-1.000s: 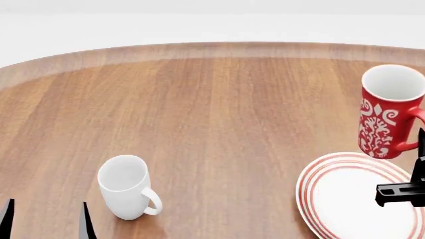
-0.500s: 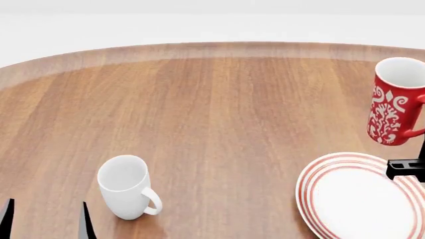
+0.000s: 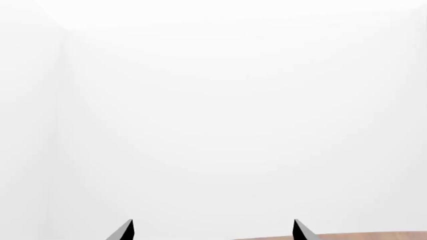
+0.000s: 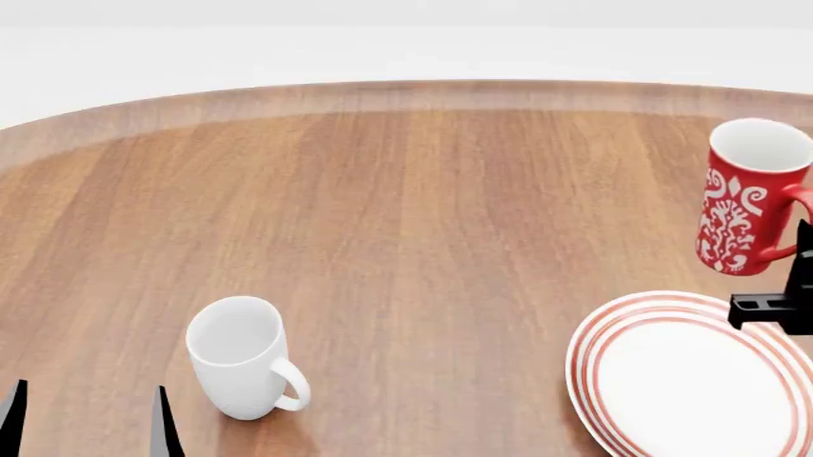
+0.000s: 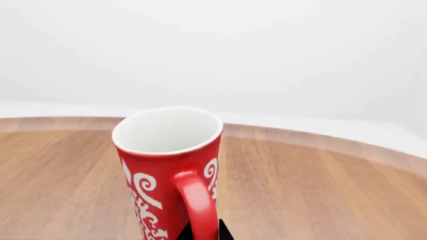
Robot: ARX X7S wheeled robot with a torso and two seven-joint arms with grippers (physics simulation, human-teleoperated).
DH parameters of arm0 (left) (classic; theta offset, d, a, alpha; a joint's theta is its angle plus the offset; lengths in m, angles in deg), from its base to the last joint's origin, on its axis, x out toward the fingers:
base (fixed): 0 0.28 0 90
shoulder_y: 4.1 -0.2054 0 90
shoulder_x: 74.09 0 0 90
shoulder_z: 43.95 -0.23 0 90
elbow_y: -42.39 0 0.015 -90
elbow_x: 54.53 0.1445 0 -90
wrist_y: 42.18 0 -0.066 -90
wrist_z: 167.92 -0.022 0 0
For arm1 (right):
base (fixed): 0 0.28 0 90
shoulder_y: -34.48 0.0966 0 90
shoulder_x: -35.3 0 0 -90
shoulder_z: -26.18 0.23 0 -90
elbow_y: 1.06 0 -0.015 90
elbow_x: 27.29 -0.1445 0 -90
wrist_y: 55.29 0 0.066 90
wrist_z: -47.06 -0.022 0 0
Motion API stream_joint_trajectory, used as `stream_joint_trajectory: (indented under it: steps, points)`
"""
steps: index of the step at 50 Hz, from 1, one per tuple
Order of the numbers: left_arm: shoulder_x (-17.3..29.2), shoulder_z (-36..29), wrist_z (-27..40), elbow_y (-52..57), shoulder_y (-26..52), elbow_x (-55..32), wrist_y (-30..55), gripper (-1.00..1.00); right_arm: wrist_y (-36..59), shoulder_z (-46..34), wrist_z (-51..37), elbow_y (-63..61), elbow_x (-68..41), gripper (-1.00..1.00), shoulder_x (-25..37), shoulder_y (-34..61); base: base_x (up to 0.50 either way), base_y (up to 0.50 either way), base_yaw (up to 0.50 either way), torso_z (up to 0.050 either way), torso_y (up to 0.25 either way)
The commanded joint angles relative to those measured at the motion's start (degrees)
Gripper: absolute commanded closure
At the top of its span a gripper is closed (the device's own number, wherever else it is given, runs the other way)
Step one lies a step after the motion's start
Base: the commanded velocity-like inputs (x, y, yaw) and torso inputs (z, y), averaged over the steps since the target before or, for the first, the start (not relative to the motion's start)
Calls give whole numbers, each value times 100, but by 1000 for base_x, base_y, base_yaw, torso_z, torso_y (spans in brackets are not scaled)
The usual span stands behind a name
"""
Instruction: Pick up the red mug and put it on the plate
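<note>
The tall red mug [image 4: 747, 195] with white swirls is held by its handle at the right of the head view, just beyond the far right rim of the plate [image 4: 597, 338], which has red rings. My right gripper [image 4: 803, 257] is shut on the handle, mostly cut off by the frame edge. In the right wrist view the red mug [image 5: 167, 165] stands upright, and my right gripper [image 5: 203, 234] has its black tips on either side of the handle. My left gripper [image 4: 87, 427] stays low at the near left, open and empty; in its own view my left gripper [image 3: 212, 232] faces white background.
A plain white mug [image 4: 239, 354] stands at the near left of the round wooden table [image 4: 406, 219], close to my left gripper. A thin strip of the table [image 3: 373, 236] shows in the left wrist view.
The right gripper carried the red mug back off the plate's far rim, first rightward, then slightly left. The left arm and white mug have not moved.
</note>
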Motion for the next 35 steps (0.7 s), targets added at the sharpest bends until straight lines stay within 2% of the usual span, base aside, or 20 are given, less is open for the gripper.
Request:
stream_joint_trajectory:
  steps: [1,18,35]
  points:
    - [10,-14,6,3,4,9,7,-100,-232,-156,319,720,336,100,-380,362,0,0,0,0,0]
    - [16,-17,45,2,8,48,6,-100,-393,-146,395,1319,382,100,-737,554,0,0,0,0,1]
    - [22,-32,61,-5,14,39,-8,-100,-23,-114,197,1049,240,100,-665,646,0,0,0,0,1]
